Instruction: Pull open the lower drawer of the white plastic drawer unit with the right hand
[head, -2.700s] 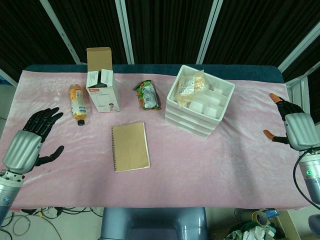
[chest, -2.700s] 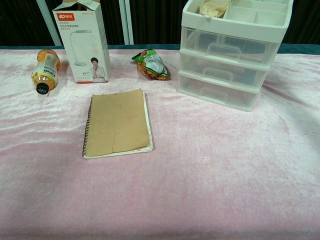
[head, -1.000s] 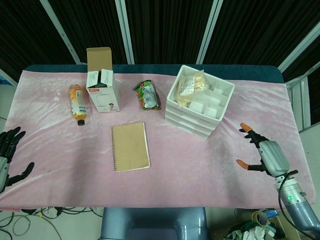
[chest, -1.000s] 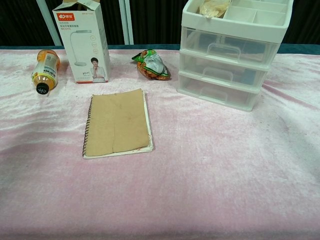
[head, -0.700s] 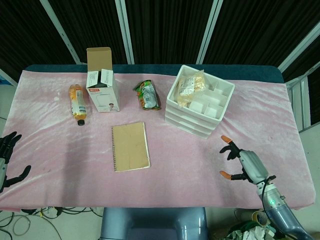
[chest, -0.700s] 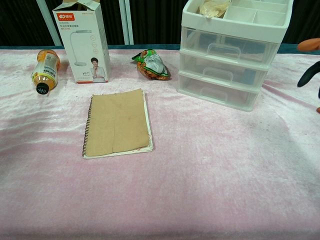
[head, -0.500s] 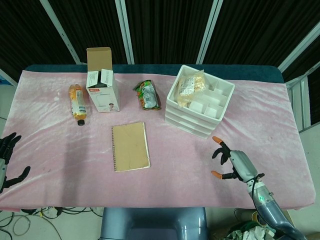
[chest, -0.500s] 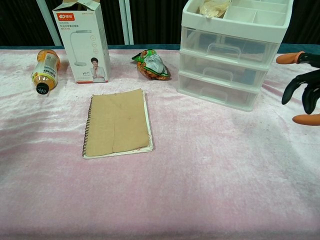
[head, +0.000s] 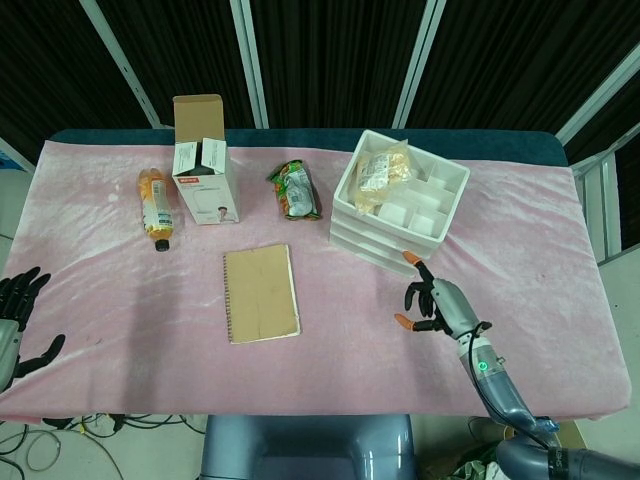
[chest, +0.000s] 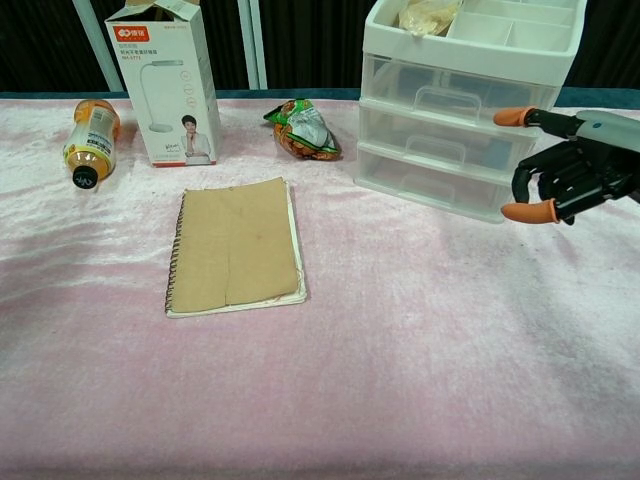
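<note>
The white plastic drawer unit (head: 398, 205) (chest: 462, 95) stands at the back right of the pink cloth, all three clear drawers closed. Its lower drawer (chest: 435, 178) has a small handle on the front. My right hand (head: 437, 302) (chest: 568, 168) hovers just in front and to the right of the unit, fingers spread and slightly curled, orange tips showing, holding nothing and not touching the drawer. My left hand (head: 15, 330) sits open at the far left table edge, only in the head view.
A brown spiral notebook (head: 261, 293) lies mid-table. A tall lamp box (head: 204, 163), an orange bottle (head: 156, 204) on its side and a snack packet (head: 294, 190) line the back. One bag of snacks (head: 382, 168) sits in the unit's top tray.
My right hand has swept in from the far right edge toward the drawer unit's front. The left hand has dropped back to the left table edge. The drawers stay closed.
</note>
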